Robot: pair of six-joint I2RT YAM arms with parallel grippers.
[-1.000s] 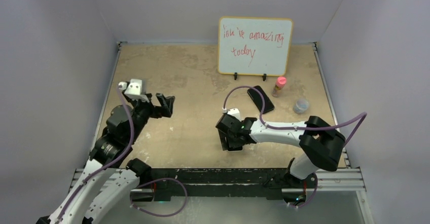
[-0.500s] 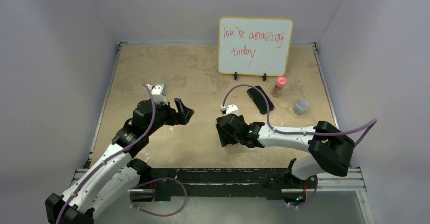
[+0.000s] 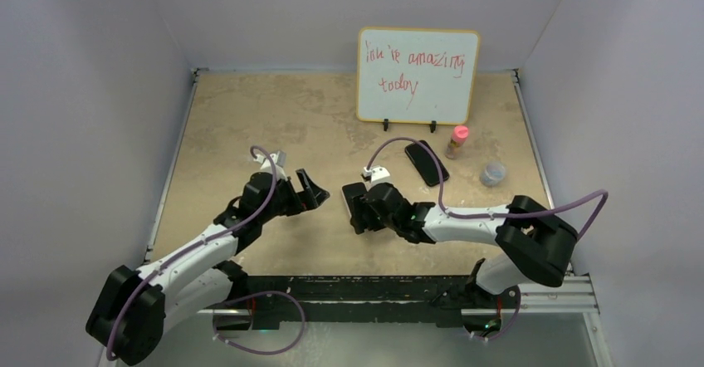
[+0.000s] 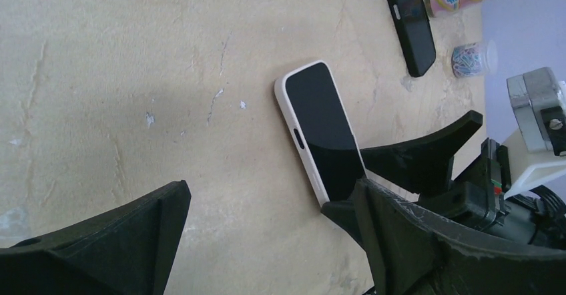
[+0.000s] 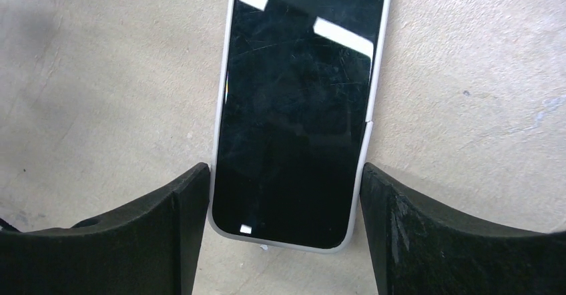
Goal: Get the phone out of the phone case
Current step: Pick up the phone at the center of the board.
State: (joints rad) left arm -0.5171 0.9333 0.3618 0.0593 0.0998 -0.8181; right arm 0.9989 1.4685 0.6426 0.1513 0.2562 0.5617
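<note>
A black-screened phone (image 5: 297, 108) in a white phone case (image 5: 280, 243) is held tilted just over the tan table. It also shows in the top view as the phone (image 3: 352, 194) and in the left wrist view as the phone (image 4: 320, 128). My right gripper (image 5: 286, 175) straddles the phone's near end, and both fingers press the case's long sides. In the top view the right gripper (image 3: 363, 211) sits at mid-table. My left gripper (image 3: 307, 191) hovers just left of the phone. Its jaws stand wide open with nothing between them, so the left gripper (image 4: 267, 241) has only table under it.
A second black phone-shaped slab (image 3: 427, 163) lies behind the right arm. Beside it stand a pink-capped bottle (image 3: 457, 141) and a small clear jar (image 3: 493, 173). A whiteboard (image 3: 418, 75) with red writing stands at the back. Walls enclose three sides.
The left arm has swung right and down, ending close to the phone. The right gripper and the phone between its fingers have shifted left and a little farther from the bases.
</note>
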